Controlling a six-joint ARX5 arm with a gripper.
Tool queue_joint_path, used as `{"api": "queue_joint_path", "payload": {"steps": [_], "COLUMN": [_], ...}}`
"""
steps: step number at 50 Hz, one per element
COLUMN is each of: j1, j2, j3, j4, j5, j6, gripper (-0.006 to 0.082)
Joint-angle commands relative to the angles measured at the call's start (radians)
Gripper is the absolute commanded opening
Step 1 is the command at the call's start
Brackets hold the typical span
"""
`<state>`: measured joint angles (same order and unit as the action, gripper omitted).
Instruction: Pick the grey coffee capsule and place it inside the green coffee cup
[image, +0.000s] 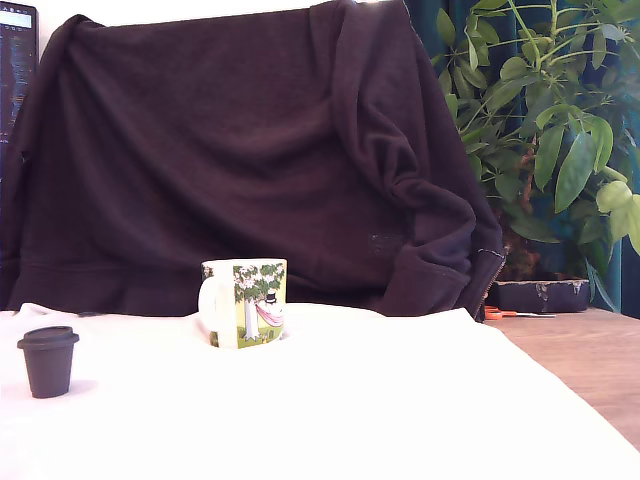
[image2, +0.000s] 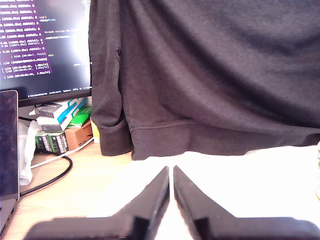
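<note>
Grey coffee capsule (image: 47, 361) is left upright, well apart from the green coffee cup (image: 245, 302); the hand (image2: 170, 172) is kept nearly closed, holding nothing, grasp not begun.

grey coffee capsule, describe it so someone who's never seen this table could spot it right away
Start at the white cloth below the dark draped fabric. The green coffee cup stands near the cloth's back edge; the grey coffee capsule stands upright, apart from it, toward the exterior view's left. It is plain, nearly black, tapered with a wider rimmed top, shorter than the cup.
</note>
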<state>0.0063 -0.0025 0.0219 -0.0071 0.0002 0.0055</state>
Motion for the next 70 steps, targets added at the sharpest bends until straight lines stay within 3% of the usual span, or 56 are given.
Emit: {"api": "queue_joint_path", "payload": {"steps": [1, 20, 28, 39, 52, 58, 70], "j1": [-0.015, -0.016, -0.016, -0.039, -0.133, -0.173, -0.219], "j2": [-0.01, -0.01, -0.01, -0.009, 0.009, 0.03, 0.075], "j3": [-0.035, -0.035, -0.035, -0.035, -0.035, -0.043, -0.047], "j4": [0.067, 0.077, 0.192, 0.225, -0.009, -0.07, -0.102], "j5": [0.156, 0.165, 0.208, 0.355, 0.358, 0.332, 0.233], "j6": [-0.084, -0.096, -0.247, -0.303, -0.275, -0.22, -0.15], "gripper": [-0.0014, -0.0014, 0.0, 0.0145, 0.0505, 0.0547, 0.0548]}}
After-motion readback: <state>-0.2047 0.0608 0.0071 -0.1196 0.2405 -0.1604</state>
